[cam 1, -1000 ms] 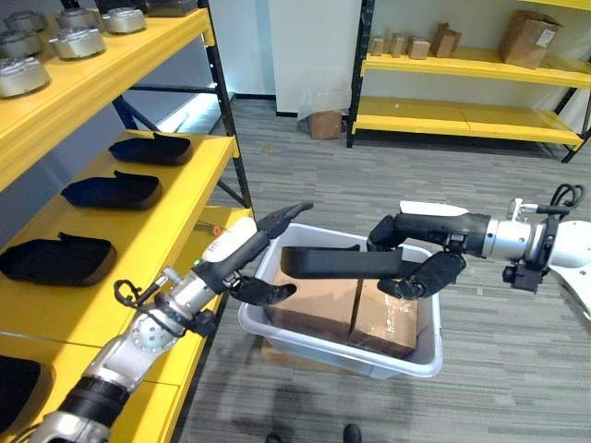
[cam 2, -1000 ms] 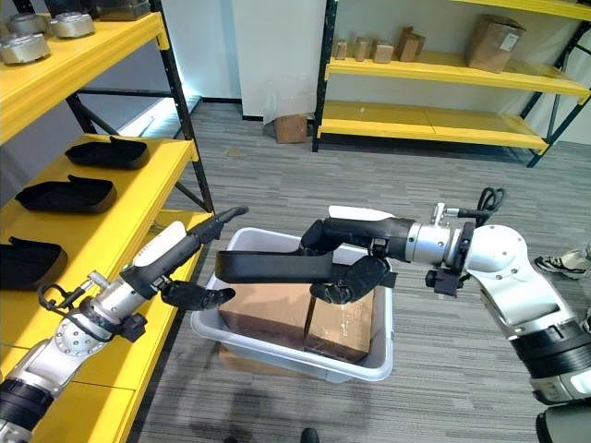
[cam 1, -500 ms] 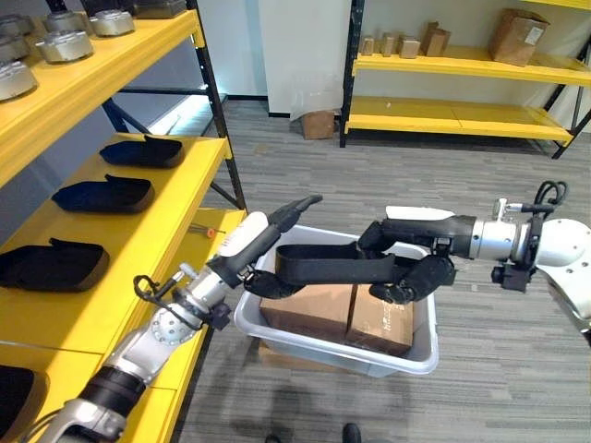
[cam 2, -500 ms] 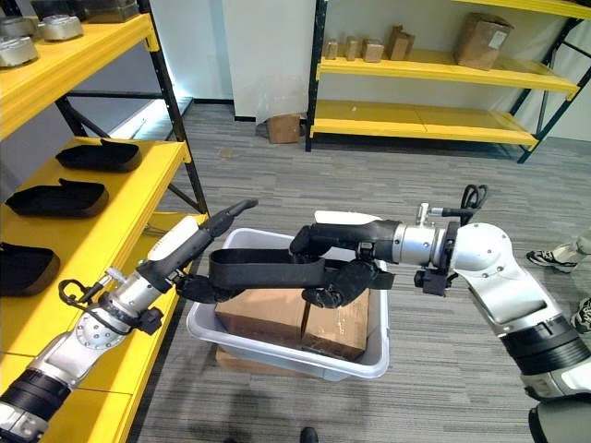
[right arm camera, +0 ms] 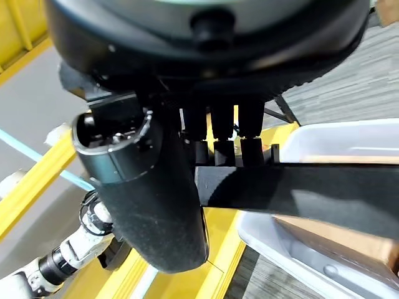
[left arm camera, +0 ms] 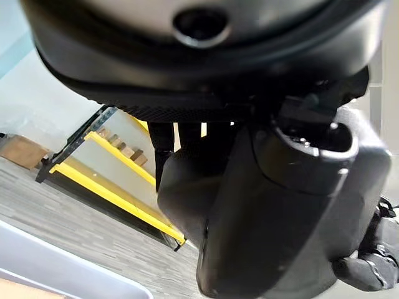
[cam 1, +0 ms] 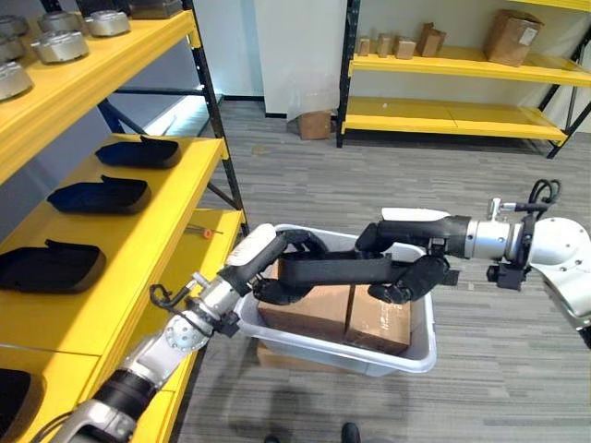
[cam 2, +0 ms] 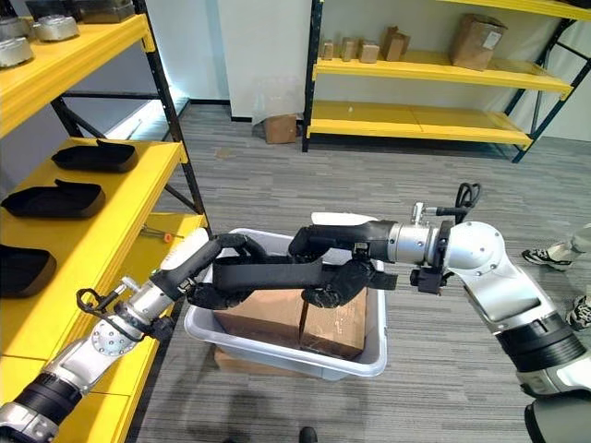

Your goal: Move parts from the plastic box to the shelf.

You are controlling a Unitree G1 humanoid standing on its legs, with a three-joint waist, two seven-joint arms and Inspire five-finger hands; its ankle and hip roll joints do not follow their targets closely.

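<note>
Seemingly handover step | both hands, right hand (cam 1: pixel 412 275) and left hand (cam 1: pixel 286 269), had fingers curled round black part (cam 1: pixel 334 270) over plastic box (cam 1: pixel 417 348) | next: carry to shelf (cam 1: pixel 152 247).

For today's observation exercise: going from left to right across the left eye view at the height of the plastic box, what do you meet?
Yellow shelf → left hand → black part held over the plastic box → right hand.
</note>
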